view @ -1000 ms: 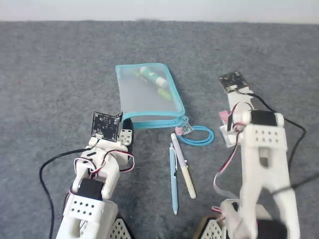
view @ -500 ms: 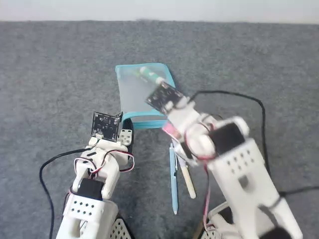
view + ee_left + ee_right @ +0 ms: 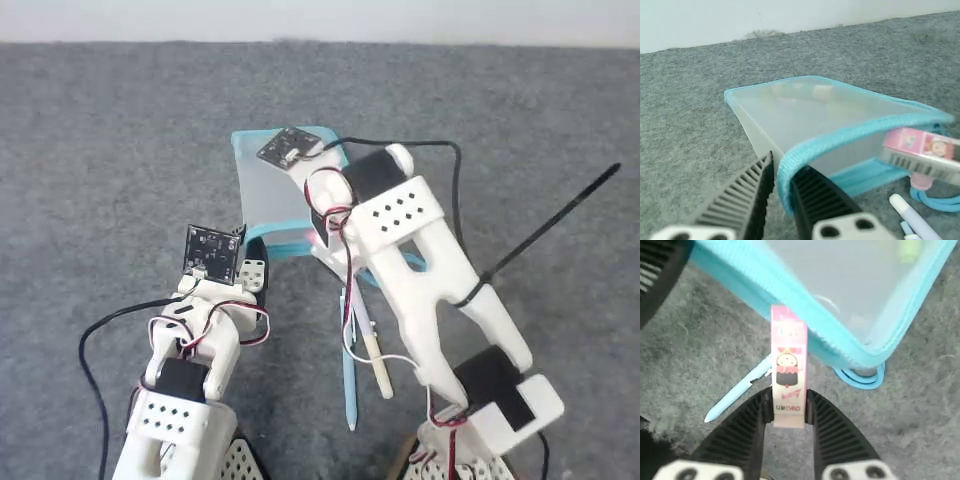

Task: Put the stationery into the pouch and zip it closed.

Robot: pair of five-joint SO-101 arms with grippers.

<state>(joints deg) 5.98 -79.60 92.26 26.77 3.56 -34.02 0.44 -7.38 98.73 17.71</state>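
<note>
Right gripper (image 3: pixel 788 399) swings in over your pouch (image 3: pixel 805 112) mouth, clamping the pink eraser (image 3: pixel 788 371) | left gripper (image 3: pixel 782 176) pinches the pouch's blue rim | blue pen (image 3: pixel 349 395) lies nearby.

Rough, matt grey cloth, like short-pile carpet, right across the surface (image 3: pixel 100 130). Smooth, frosted, half-clear plastic for the walls of the pouch (image 3: pixel 805 110), bound along the edges in woven turquoise cloth tape, with a cord loop (image 3: pixel 860 377) of the same colour. Matt black plastic, ribbed on the inner faces, for the fingers of the left pincer (image 3: pixel 784 172) and the right pincer (image 3: pixel 788 397). Faintly glossy printed sleeve, seemingly paper, round the pink eraser (image 3: pixel 788 375). Smooth hard plastic on the blue pen (image 3: pixel 348 395) and the cream pen (image 3: pixel 378 365). Matt white plastic shells on the left arm (image 3: pixel 190 370) and the right arm (image 3: pixel 420 260); smooth sheathing on the black cable (image 3: pixel 100 330).
</note>
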